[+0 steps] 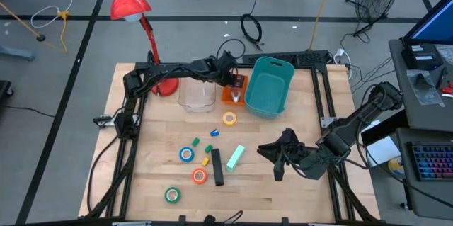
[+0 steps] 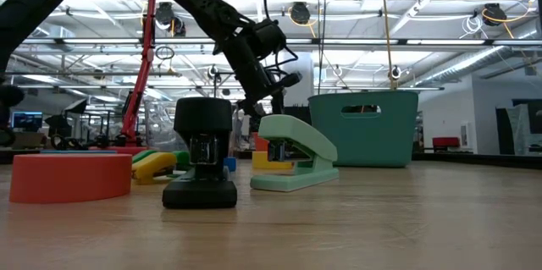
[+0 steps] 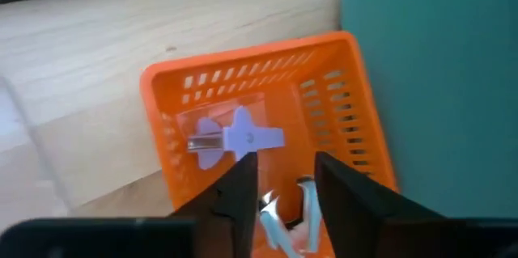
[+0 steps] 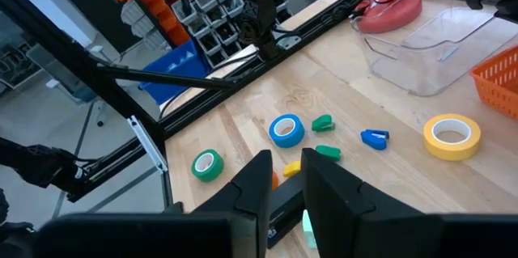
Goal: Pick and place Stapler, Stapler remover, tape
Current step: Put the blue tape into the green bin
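Note:
My left gripper (image 3: 281,197) hangs open over the orange basket (image 1: 233,93), fingers slanting down into it. A lavender stapler remover (image 3: 236,138) lies on the basket floor, and a pale blue-white one (image 3: 279,227) shows low between the fingers. On the table lie a black stapler (image 1: 217,167), a mint stapler (image 1: 235,156) and the yellow (image 1: 229,118), blue (image 1: 186,154), orange (image 1: 199,176) and green (image 1: 173,195) tape rolls. My right gripper (image 4: 287,181) waits raised at the right (image 1: 274,156), narrowly open, with nothing between its fingers. My left gripper stands with a finger (image 3: 243,189) on either side of the pale stapler remover's upper part (image 3: 304,195), coming from above at a slant. I cannot tell whether either finger touches it. The remover sits low inside the basket.
A teal bin (image 1: 269,84) stands right beside the basket, a clear tub (image 1: 196,93) on its other side, and a red lamp's base (image 1: 166,84) at the far left. Small coloured blocks (image 1: 209,148) lie among the tape rolls. The table's near right part is bare wood.

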